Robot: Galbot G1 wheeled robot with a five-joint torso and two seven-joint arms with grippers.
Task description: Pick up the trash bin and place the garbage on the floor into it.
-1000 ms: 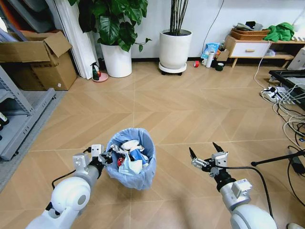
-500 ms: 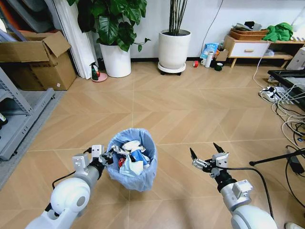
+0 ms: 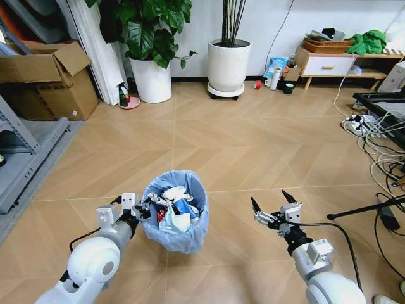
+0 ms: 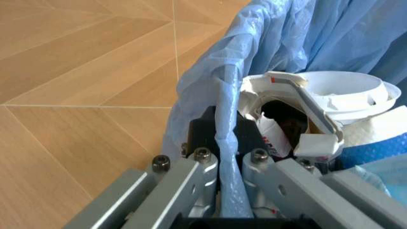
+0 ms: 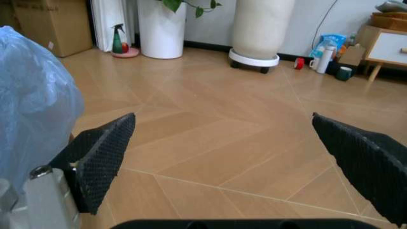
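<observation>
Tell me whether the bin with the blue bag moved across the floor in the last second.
Yes. The round bag-lined bin, clamped by the left tool, drifted slightly away from the white plant pot; the camera moved too.

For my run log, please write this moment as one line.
left gripper: shut on rim of round trash bin with light-blue plastic bag | bin: holds garbage | right gripper: open, empty, above wooden floor

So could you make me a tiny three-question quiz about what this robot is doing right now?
1. True or false: the left gripper grips the rim of the trash bin.
2. The right gripper has its fingers: A) open, holding nothing B) shut on a paper wad C) inside the bin.
3. Fill in: the garbage lies inside the ____.

Key: 1 true; 2 A; 3 trash bin.
</observation>
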